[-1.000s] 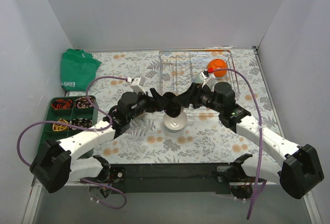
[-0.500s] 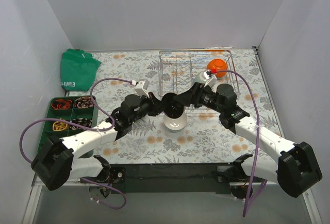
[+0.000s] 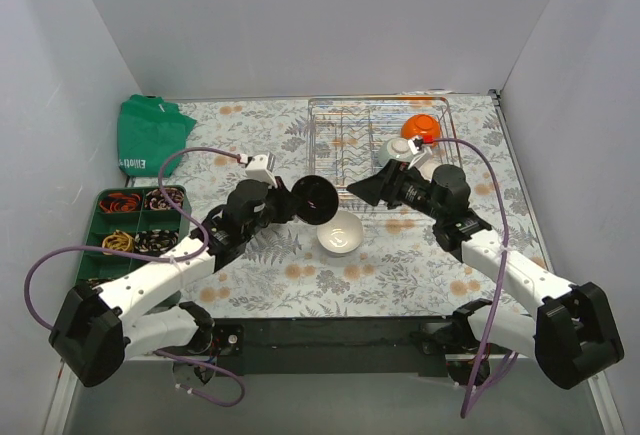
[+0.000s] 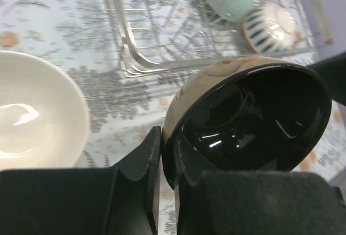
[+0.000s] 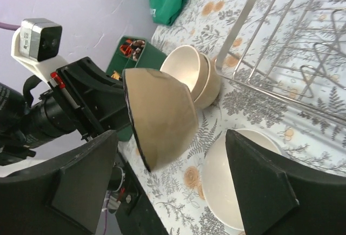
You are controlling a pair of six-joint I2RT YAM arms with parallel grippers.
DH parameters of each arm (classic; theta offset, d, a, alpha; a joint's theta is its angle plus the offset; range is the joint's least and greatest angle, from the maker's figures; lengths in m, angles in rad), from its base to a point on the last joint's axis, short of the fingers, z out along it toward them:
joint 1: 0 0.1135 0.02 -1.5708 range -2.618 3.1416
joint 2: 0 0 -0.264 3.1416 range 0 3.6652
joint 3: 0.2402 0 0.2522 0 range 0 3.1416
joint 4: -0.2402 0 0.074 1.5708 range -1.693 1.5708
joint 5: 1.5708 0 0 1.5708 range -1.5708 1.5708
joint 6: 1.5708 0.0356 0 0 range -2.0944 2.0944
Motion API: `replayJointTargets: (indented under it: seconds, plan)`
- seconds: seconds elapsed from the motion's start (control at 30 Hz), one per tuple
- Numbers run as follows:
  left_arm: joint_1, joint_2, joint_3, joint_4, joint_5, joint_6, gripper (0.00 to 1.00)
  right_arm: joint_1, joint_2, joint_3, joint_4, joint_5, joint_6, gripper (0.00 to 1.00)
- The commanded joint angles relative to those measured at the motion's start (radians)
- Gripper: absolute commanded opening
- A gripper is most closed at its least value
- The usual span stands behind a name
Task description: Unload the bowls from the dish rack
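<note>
Right end effector (image 3: 362,190) withdrawn, released, left end effector (image 3: 288,205) gripping black bowl (image 3: 314,198) rim, mouth tipped toward its wrist

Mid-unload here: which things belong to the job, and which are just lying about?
Job: silver wire dish rack; tan ceramic bowl, glossy black inside, held in left gripper; round orange bowl and pale teal bowl in the rack; white bowl outside it.
Lying about: green compartment tray; green cloth bag.

held bowl (image 3: 314,198) above table (image 3: 300,285) | dish rack (image 3: 345,145) behind | tray (image 3: 98,223) far left
</note>
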Motion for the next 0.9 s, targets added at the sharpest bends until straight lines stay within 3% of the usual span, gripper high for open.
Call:
replayJointTargets:
  seconds: [0.0,0.13,0.3,0.47,0.87]
  plan:
    - [0.016,-0.064,0.111,-0.116,-0.164,0.077,0.00,-0.034,-0.049,0.004,-0.007,0.014,-0.082,0.91]
    - [0.057,-0.050,0.198,-0.248,-0.214,0.124,0.00,-0.043,-0.084,0.035,-0.159,0.082,-0.194,0.92]
    - [0.195,-0.010,0.269,-0.401,-0.187,0.144,0.00,-0.043,-0.132,0.073,-0.291,0.205,-0.314,0.92]
    - [0.303,0.039,0.283,-0.453,-0.103,0.144,0.00,-0.043,-0.153,0.089,-0.329,0.233,-0.357,0.92]
    - [0.392,0.189,0.278,-0.504,0.016,0.129,0.00,-0.045,-0.146,0.092,-0.351,0.242,-0.372,0.91]
